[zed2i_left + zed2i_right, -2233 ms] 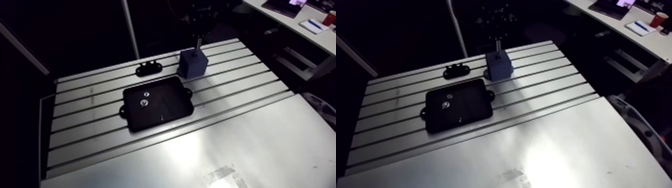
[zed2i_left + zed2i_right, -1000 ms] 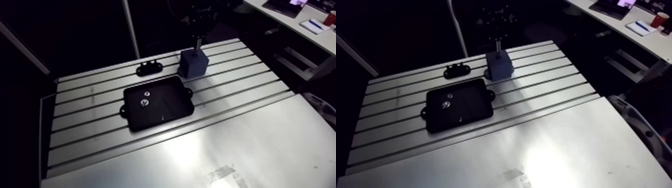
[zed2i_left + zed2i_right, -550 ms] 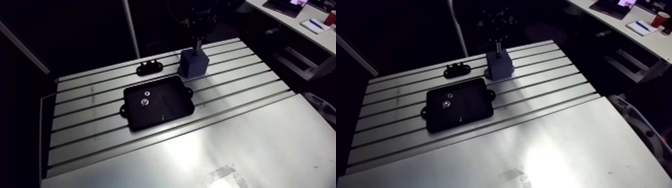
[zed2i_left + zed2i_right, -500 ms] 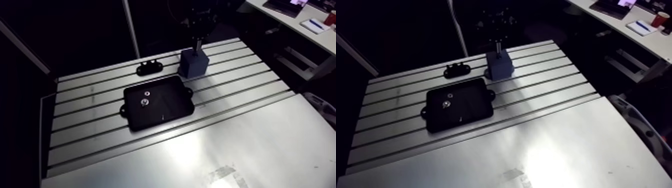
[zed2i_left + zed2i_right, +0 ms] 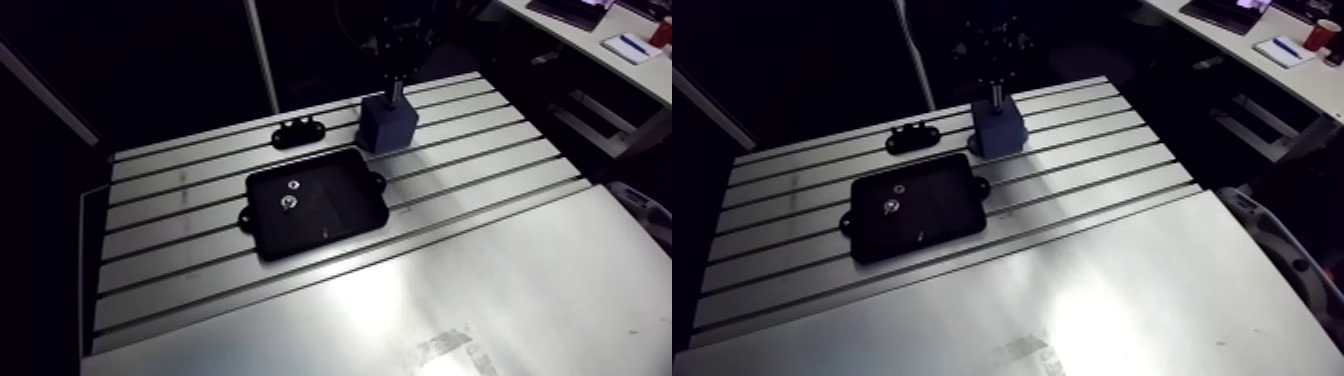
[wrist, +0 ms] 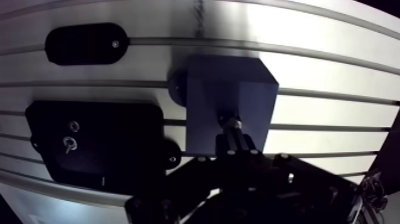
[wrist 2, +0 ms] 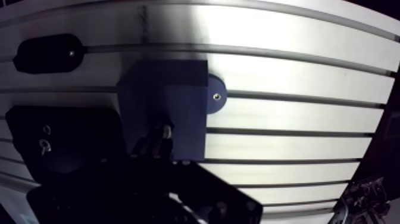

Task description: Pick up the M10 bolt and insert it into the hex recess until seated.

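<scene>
Jaws pinched shut on the M10 bolt (image 6: 231,124), upright above the blue block (image 6: 238,89), presumably aiming for its recess

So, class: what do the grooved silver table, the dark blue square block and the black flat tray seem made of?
Grooved silver table: bare metal, likely aluminium; brushed sheen, strong glare.
Dark blue block: matt, probably plastic or painted; no glints.
Black tray: dull, likely plastic; hard to confirm.

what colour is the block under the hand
The block is dark blue; it shows best in the wrist view.
</scene>
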Robot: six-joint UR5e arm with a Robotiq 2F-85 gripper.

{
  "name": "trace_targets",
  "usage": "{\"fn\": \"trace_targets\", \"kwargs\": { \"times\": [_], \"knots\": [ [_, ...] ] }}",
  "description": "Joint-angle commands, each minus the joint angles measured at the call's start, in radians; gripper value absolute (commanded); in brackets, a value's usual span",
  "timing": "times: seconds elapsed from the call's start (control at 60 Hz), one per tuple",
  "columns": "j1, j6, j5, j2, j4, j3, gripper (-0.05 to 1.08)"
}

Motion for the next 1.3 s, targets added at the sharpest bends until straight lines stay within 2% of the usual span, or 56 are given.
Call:
{"fn": "trace_targets", "kwargs": {
  "times": [0.017,0.7,0.917,0.933,0.95,0.967,0.983,1.0,1.017,1.033,1.05,1.3],
  "knots": [
    [0.0,-0.001,0.0,0.002,0.0,-0.007,1.07],
    [-0.002,-0.001,-0.001,-0.001,0.001,-0.006,1.07],
    [-0.002,0.002,-0.001,-0.01,0.001,-0.005,1.03],
    [-0.002,0.003,-0.001,-0.011,0.001,-0.005,0.97],
    [-0.002,0.003,-0.001,-0.011,0.001,-0.005,0.97],
    [-0.002,0.004,-0.003,-0.013,0.0,-0.003,0.86],
    [-0.002,0.004,-0.003,-0.013,0.0,-0.003,0.86],
    [0.0,0.007,-0.003,-0.014,0.0,0.0,0.68],
    [0.0,0.007,-0.003,-0.014,0.0,0.0,0.68],
    [0.0,0.006,-0.003,-0.016,0.0,0.0,0.51],
    [0.0,0.003,-0.003,-0.016,0.0,0.002,0.39],
    [0.003,-0.029,-0.001,-0.018,-0.011,0.01,0.38]
  ]
}}
